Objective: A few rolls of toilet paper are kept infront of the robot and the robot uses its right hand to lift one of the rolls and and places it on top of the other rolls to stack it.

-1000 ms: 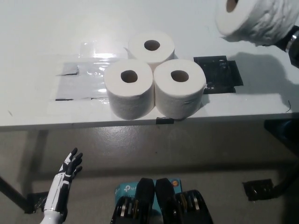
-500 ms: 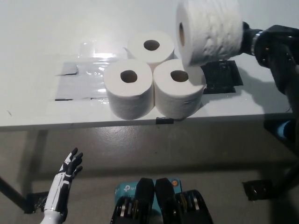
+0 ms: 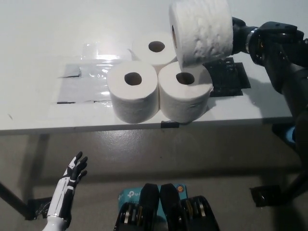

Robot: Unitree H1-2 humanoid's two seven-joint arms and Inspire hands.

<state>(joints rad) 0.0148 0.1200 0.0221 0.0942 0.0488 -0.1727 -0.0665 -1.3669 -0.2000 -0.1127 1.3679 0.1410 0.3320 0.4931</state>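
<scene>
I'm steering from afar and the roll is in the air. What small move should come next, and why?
Probably turn the held roll so its hole faces up while easing it left over the three rolls. It hangs on its side in the right hand, above the right front roll, off the group's middle. The left hand rests low.

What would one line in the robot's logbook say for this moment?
phase: carry | right hand: holds roll on its side above three rolls on table | left hand: open, idle below table edge | not yet placed

The black right hand holds a toilet paper roll on its side above three upright rolls on the table.
</scene>
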